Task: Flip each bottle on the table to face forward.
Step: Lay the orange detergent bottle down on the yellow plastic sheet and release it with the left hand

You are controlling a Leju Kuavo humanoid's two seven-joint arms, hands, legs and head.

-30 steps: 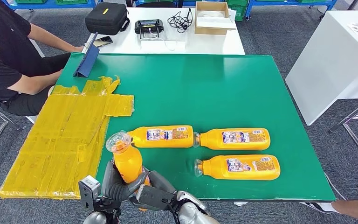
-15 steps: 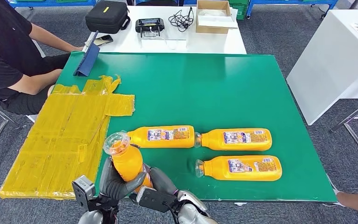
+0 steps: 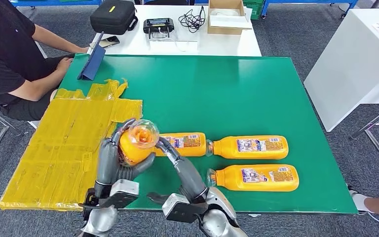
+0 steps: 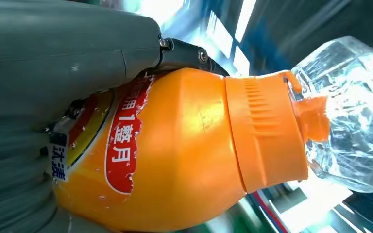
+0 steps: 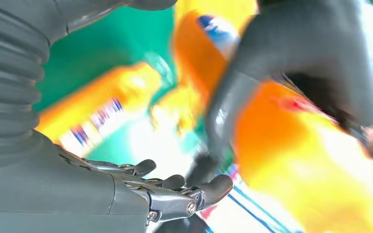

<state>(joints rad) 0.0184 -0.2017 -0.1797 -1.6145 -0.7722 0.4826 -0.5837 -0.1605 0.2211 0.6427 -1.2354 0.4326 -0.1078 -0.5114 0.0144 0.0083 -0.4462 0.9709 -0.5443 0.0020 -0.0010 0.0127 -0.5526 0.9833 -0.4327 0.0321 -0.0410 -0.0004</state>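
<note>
Lying beside the left hand (image 3: 112, 165)'s raised bottle (image 3: 135, 144); three bottles (image 3: 249, 147).

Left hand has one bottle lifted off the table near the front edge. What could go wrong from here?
1. The lifted bottle is up in the left hand, with the right hand reaching beside it; a poor handover or regrip could drop it.
2. It hangs high up, off to the left of the nearest lying bottle; a drop could knock that one and its neighbours out of line.
3. The hands work near the table's front edge, so a dropped bottle could roll off.
</note>
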